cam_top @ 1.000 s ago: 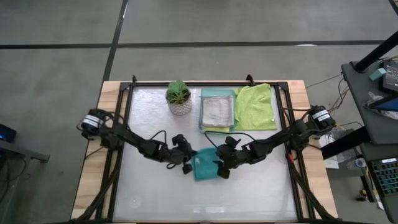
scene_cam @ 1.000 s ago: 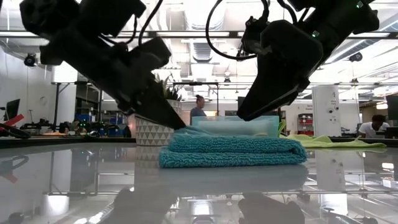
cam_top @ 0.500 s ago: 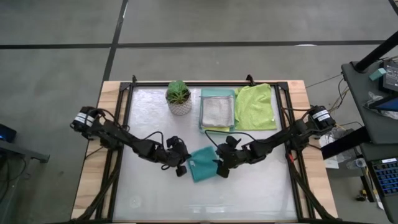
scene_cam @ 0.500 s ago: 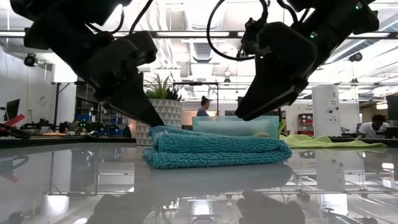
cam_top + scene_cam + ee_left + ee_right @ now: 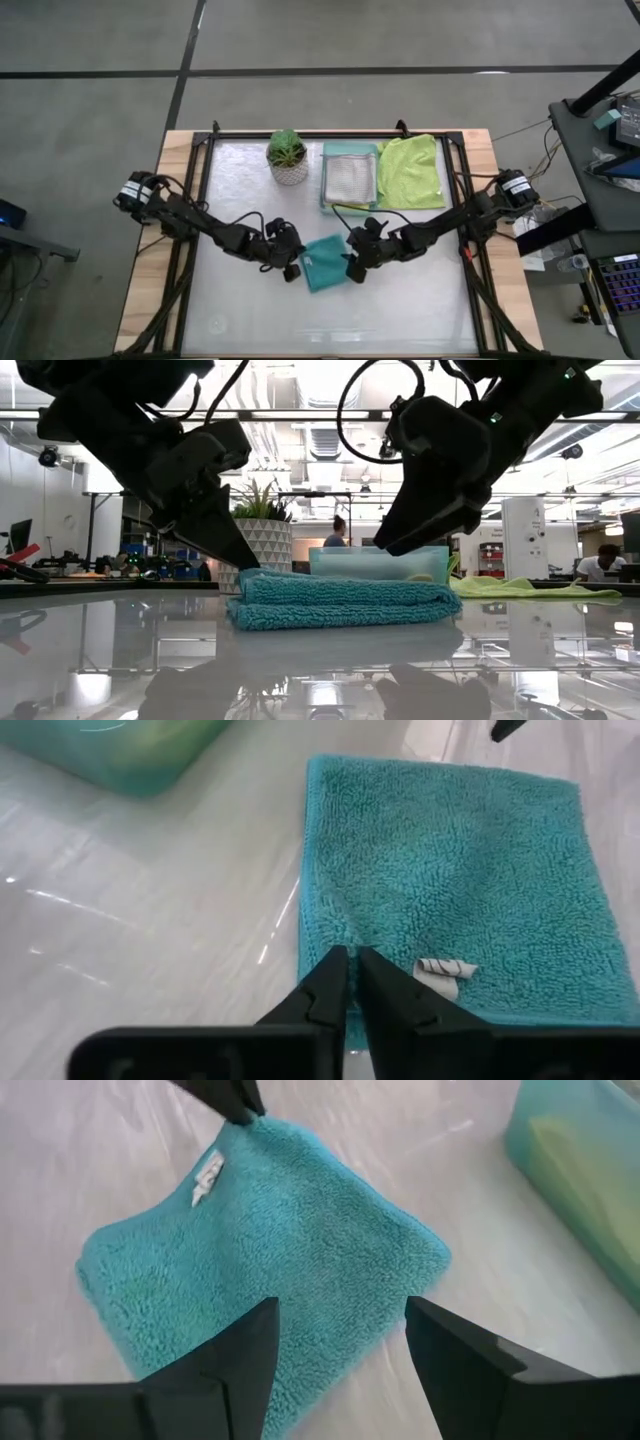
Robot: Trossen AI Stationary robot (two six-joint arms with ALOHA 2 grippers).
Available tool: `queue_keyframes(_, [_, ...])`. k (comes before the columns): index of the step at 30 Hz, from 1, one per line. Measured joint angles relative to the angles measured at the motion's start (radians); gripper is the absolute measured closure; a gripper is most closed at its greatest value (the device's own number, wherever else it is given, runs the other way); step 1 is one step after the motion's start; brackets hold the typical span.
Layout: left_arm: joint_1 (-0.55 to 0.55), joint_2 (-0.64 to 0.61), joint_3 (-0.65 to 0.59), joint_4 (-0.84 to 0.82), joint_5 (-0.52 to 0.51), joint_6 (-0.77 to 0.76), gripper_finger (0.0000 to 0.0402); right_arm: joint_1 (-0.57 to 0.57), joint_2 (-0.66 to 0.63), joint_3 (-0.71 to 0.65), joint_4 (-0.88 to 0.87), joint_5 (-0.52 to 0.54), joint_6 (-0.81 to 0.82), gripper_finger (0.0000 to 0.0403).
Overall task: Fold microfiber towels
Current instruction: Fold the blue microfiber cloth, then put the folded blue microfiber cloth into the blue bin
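Teal towel: the teal towel [image 5: 325,263] lies folded flat on the desk [image 5: 250,300], just in front of the mint tray [image 5: 349,180] and well apart from the potted plant [image 5: 287,156]. You see its white tag [image 5: 446,967] near the edge that faces the left arm.
Left fingers: the left gripper [image 5: 292,270] sits at the towel's edge on the side away from the right arm. Its fingers [image 5: 330,982] are pressed nearly together at that edge, beside the tag; you cannot tell whether they pinch a lip of cloth.
Right fingers: the right gripper [image 5: 352,268] hangs over the towel's opposite edge, fingers [image 5: 245,1355] half open and holding nothing.
Key relation: the towel lies between your two grippers, each at one edge, neither clearly nearer. Its longer side seems to run toward the tray, across the line joining them.
Other towels: a lime green towel [image 5: 411,171] lies spread beside the tray; a pale grey towel [image 5: 349,178] rests folded in it.
Surface: the desk is glossy and likely lets cloth slide.
Room: a workshop lies beyond the desk, with a person [image 5: 341,531] behind the tray.
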Motion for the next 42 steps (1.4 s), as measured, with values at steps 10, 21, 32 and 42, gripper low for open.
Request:
queue_keyframes(10, [-0.001, -0.002, 0.006, -0.135, 0.003, -0.025, 0.0275, -0.009, 0.000, 0.000, 0.000, -0.001, 0.034, 0.0195])
queue_keyframes(21, [-0.020, -0.067, 0.022, -0.221, 0.228, -0.026, 0.0233, -0.033, 0.008, -0.019, 0.004, -0.065, 0.139, 0.0195])
queue_keyframes(32, [-0.125, 0.087, 0.030, 0.086, 0.214, -0.045, 0.0285, -0.065, 0.096, -0.021, 0.067, -0.172, 0.202, 0.0195])
queue_keyframes(42, [-0.118, 0.157, 0.032, 0.124, 0.176, -0.044, 0.0340, -0.083, 0.155, -0.020, 0.260, -0.270, 0.208, 0.0195])
